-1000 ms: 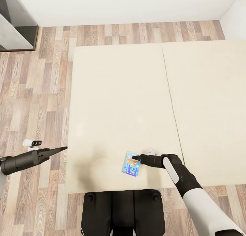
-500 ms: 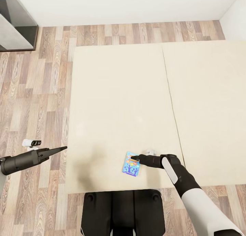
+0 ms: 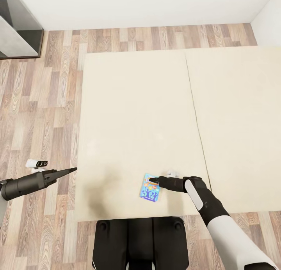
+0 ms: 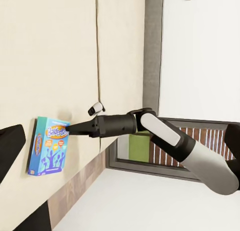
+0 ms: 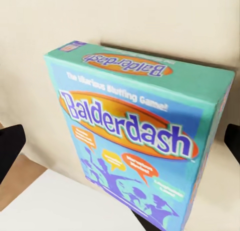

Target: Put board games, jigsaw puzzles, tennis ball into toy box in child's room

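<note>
A light blue board game [image 3: 150, 192] with purple lettering lies flat on the beige bed [image 3: 136, 114], near its front edge. The box reads "Balderdash" [image 5: 135, 136] in the right wrist view. My right gripper [image 3: 153, 180] is open at the box's far end. Its dark fingertips [image 5: 10, 146] stand on either side of the box without closing on it. From the left wrist view, the right gripper [image 4: 72, 129] points at the upper edge of the board game [image 4: 49, 146]. My left gripper [image 3: 72, 170] hovers open at the bed's left edge, holding nothing.
Wood-plank floor [image 3: 43, 106] runs along the bed's left and far sides. A dark cabinet [image 3: 19, 32] stands at the far left against the white wall. A seam [image 3: 195, 118] splits the mattress in two sections. My own dark base [image 3: 140, 242] is against the bed's front edge.
</note>
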